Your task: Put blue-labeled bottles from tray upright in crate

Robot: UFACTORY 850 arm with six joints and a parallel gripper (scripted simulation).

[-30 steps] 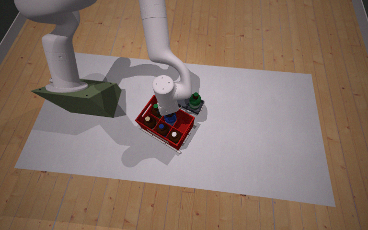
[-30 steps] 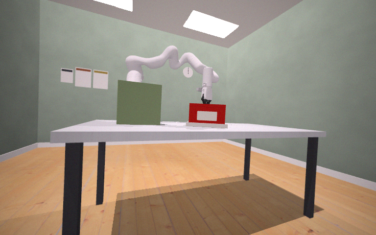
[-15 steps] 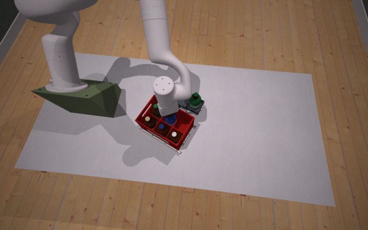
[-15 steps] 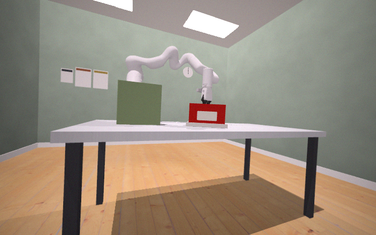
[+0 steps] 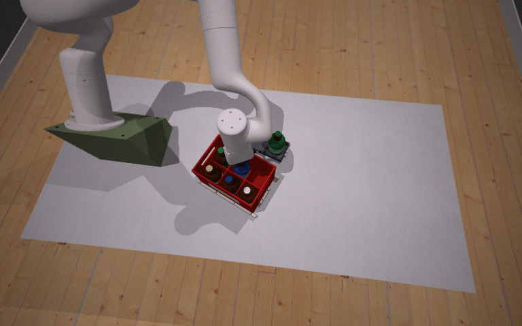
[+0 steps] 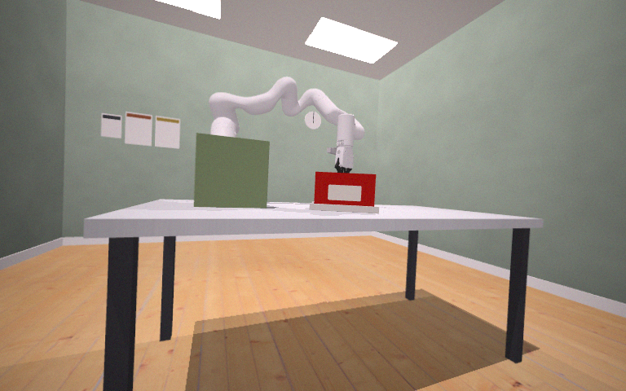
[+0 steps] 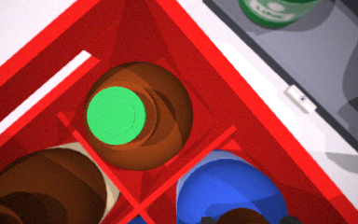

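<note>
Hand [image 7: 244,218] clenched on the neck of the blue-labeled bottle [image 7: 228,187], which hangs low in a back-row slot of the red crate [image 5: 265,179]. Rigid, smooth, likely slippery; the neck under the cap looks the surest hold. Green-capped brown bottle [image 7: 135,117] in the adjacent slot; green bottle [image 5: 276,142] stands on the gray tray [image 5: 285,151] on the worktop [image 5: 366,184].

Gripper [image 6: 342,169] apparently clamped, pointing down
</note>
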